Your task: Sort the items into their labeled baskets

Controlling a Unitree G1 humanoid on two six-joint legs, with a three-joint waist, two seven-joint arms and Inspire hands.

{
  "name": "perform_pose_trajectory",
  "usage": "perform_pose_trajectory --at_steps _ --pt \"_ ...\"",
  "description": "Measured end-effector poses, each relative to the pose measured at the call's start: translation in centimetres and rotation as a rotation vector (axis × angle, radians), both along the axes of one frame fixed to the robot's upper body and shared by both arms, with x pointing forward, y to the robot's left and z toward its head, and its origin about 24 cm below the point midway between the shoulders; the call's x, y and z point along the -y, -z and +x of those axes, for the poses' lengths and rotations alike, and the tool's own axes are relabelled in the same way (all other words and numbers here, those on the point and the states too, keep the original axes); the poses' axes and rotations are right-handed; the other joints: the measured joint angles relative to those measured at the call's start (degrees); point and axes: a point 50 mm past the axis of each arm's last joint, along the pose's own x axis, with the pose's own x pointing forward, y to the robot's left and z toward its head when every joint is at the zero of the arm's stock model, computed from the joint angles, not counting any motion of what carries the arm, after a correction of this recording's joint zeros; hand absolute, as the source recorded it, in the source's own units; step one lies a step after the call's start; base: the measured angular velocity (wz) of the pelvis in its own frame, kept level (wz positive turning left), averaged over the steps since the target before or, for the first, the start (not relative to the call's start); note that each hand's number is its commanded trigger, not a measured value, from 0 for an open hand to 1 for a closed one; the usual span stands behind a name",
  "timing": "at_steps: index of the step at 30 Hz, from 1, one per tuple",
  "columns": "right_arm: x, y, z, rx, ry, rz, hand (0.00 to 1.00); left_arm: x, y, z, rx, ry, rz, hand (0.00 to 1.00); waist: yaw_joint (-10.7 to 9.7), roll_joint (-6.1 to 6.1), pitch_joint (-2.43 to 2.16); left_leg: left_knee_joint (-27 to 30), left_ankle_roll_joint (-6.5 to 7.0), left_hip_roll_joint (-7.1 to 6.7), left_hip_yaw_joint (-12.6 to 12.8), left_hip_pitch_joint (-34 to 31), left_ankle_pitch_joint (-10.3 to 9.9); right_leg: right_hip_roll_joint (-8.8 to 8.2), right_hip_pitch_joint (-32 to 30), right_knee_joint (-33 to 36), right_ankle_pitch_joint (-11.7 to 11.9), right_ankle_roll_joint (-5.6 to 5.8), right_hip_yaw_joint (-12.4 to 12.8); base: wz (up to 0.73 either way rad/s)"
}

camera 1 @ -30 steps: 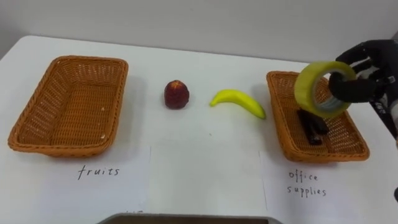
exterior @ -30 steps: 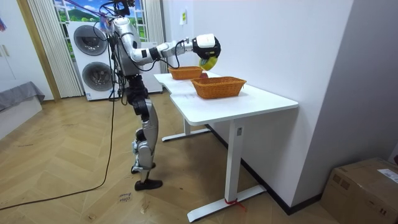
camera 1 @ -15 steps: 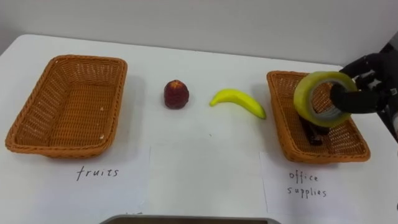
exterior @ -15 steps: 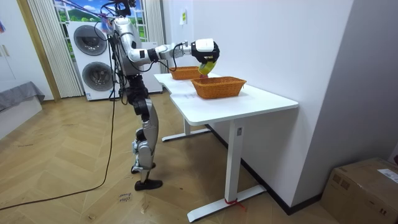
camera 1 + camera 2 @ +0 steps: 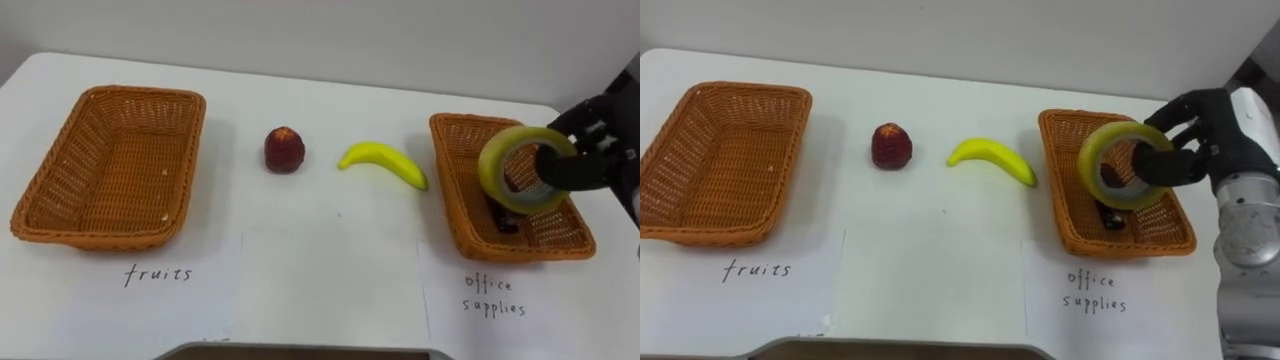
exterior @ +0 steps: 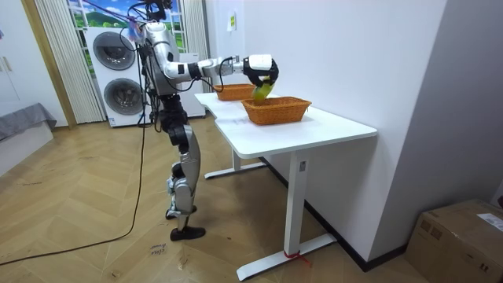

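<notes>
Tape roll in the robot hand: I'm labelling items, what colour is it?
Yellow-green ring-shaped tape roll, clearest in the right eye view.

You have a white table (image 5: pixel 330 250) across both eye views. Two handwritten paper sheets lie on it toward the bottom of the frame: the left sheet (image 5: pixel 200 300) at lower left and the right sheet (image 5: pixel 450 325) at lower right. A dark edge (image 5: pixel 300 354) shows at bottom centre. In the room view you see stacked washers (image 6: pixel 118 75) at upper left, a curtain (image 6: pixel 55 63) just left of them, wood floor (image 6: pixel 94 251) below, and a cardboard box (image 6: pixel 460 240) at lower right.
</notes>
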Motion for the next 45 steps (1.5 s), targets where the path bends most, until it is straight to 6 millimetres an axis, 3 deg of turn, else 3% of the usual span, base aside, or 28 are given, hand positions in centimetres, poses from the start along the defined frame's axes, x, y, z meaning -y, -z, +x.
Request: perform_pose_trajectory --at_steps 3,16,38,45 --pt "-0.2 0.6 0.1 -0.039 -0.022 0.009 0.00 0.0 0.0 0.2 0.004 0.000 0.000 0.00 -0.02 0.35 -0.18 0.01 0.00 0.00 0.02 0.00 0.02 -0.05 -0.31 0.19 0.00 0.00 0.02 0.00" --pt "-0.3 0.8 0.1 -0.067 -0.040 0.014 0.00 0.0 0.0 0.5 0.012 -0.001 -0.003 0.00 0.05 -0.52 0.02 0.12 0.00 -0.01 0.04 -0.04 0.00 -0.01 -0.38 0.00 0.00 0.00 0.13 0.00" --pt "-0.4 0.8 0.1 -0.069 -0.045 0.019 0.00 0.0 0.0 0.7 0.019 -0.006 -0.003 0.00 0.03 -0.46 0.04 -0.13 -0.01 0.06 0.07 -0.02 0.00 0.03 -0.38 0.52 0.00 0.00 0.04 0.00" --pt "-1.4 -1.6 0.7 0.057 -0.095 0.074 0.00 -0.2 -0.1 0.7 0.024 -0.003 -0.001 0.00 0.06 0.14 0.04 0.09 0.00 0.07 0.06 0.08 0.00 -0.03 -0.38 0.82 0.00 0.00 0.03 0.00"
